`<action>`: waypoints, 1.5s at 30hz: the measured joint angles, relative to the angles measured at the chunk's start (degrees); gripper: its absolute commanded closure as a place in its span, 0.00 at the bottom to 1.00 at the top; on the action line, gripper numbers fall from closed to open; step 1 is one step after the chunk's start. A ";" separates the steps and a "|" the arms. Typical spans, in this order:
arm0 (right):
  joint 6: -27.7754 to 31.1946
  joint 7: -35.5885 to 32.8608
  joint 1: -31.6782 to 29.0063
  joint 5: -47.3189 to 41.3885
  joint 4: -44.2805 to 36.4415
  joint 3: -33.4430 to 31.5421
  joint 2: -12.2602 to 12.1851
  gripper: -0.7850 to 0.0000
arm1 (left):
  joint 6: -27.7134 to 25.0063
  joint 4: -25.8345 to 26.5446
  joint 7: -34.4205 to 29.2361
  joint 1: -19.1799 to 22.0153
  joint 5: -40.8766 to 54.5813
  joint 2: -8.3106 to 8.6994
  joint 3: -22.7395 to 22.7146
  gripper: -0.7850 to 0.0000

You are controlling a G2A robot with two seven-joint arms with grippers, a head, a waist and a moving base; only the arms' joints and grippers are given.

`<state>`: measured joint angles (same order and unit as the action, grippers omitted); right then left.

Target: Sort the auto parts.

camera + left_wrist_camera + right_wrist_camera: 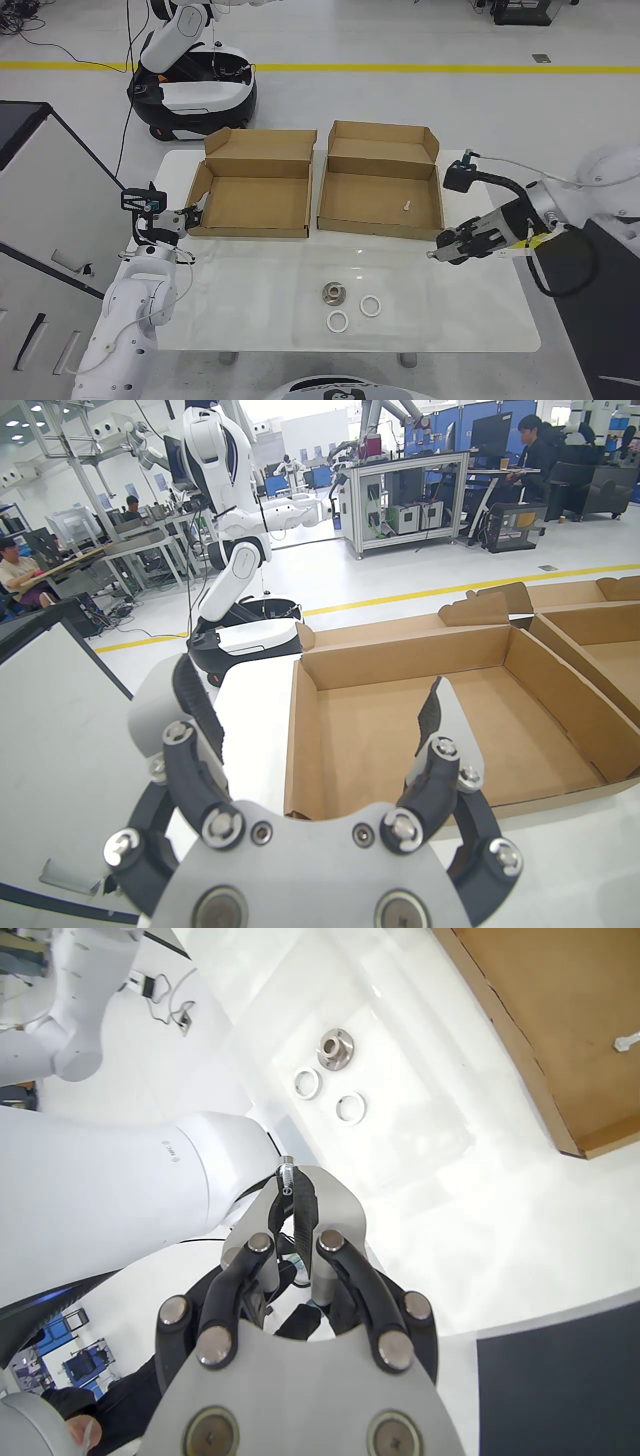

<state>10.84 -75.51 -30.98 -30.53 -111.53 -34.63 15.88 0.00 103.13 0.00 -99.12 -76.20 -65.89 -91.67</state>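
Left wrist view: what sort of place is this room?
Probably a robotics lab: another white robot stands nearby, an equipment rack and monitors fill the back, a yellow line marks the floor.

No text, number or label is clear enough to read. In the right wrist view, a small grey printed mark [170,1151] sits on the white casing of a robot arm [125,1188]; its characters are too small to make out. In the left wrist view, blue partition panels [435,435] in the room behind carry pale print, too far off to read, and a small blue poster [303,454] farther back is equally illegible. In the top view, a yellow line [400,68] is painted across the grey floor beyond the table [250,300], a floor marking rather than writing
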 measured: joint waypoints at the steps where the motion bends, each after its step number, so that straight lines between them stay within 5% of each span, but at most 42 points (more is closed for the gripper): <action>1: 1.50 0.52 -0.61 -1.65 0.73 -0.12 0.03 1.00 | 0.00 0.00 0.00 0.00 0.00 0.00 0.00 0.00; 16: 14.84 1.24 -4.40 -24.29 9.79 -0.71 4.36 1.00 | 0.00 0.00 0.00 0.00 0.00 0.00 0.00 0.00; 22: 15.39 -1.56 -3.41 -25.27 11.50 -0.83 6.64 1.00 | 0.00 0.00 0.00 0.00 0.00 0.00 0.00 0.00; 37: 14.70 -0.70 -4.36 -25.37 11.54 -0.91 6.84 1.00 | 0.00 0.00 0.00 0.00 0.00 0.00 0.00 0.00; 45: 10.51 -7.43 -6.33 -40.51 11.39 -3.98 8.73 1.00 | 0.00 0.00 0.00 0.00 0.00 0.00 0.00 0.00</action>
<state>21.35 -82.94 -37.31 -71.04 -100.14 -38.61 24.62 0.00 103.13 0.00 -99.12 -76.20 -65.89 -91.67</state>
